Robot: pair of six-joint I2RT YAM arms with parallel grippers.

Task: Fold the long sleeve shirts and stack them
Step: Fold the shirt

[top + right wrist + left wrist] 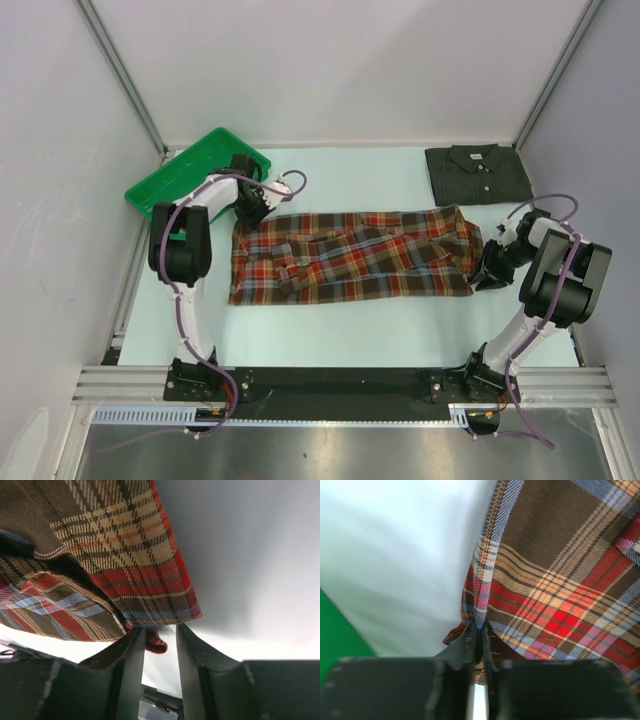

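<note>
The plaid shirt [350, 255] lies spread out lengthwise across the middle of the counter [330, 320], one end to the left and the other to the right. Its cloth is rumpled, with loose folds running along its length.

My left claw [478, 630] is at the far left corner of the plaid shirt, just beside the green tray [175, 178]. It is closed down narrow, and the wrist view shows the shirt's edge caught between the two tips, so I am pinching the plaid shirt there. A strip of hem runs up and away from the pinch, with pale counter to its left and a green corner of the tray low on the left.

My right claw [160, 629] is at the right end of the same shirt, toward its near corner. Its fingers [131, 655] stand partly apart with a clear gap between them. A small red tip of the hem hangs into that gap close to the left finger, and light shows between it and the right finger, so the cloth is not pinched from both sides. The rest of that end of the shirt drapes above and to the left of the tips.

The grey shirt [478, 173] lies folded into a neat rectangle at the far right of the counter, collar on the far side, well apart from both claws and just clear of the plaid shirt's right end.
</note>
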